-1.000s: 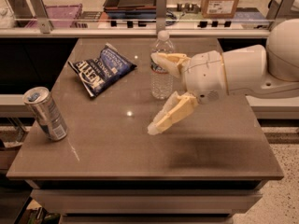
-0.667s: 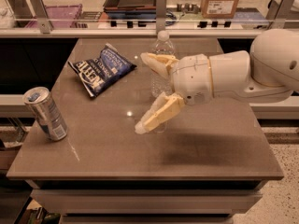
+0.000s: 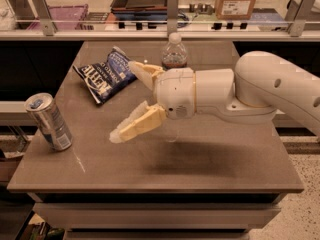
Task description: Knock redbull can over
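Observation:
The redbull can (image 3: 48, 121) stands upright near the left edge of the brown table (image 3: 200, 169), slim and silver with blue patches. My gripper (image 3: 122, 100) hangs above the table's middle, to the right of the can and apart from it. Its two cream fingers are spread wide and hold nothing. The lower fingertip (image 3: 117, 134) points towards the can. The white arm reaches in from the right.
A blue chip bag (image 3: 106, 74) lies at the back left of the table. A clear plastic water bottle (image 3: 174, 54) stands at the back, partly hidden behind the gripper. Behind the table runs a counter with a glass rail, trays and a cardboard box (image 3: 239, 0).
My gripper has moved left across the table towards the can, staying open. The can, bag and bottle have not moved.

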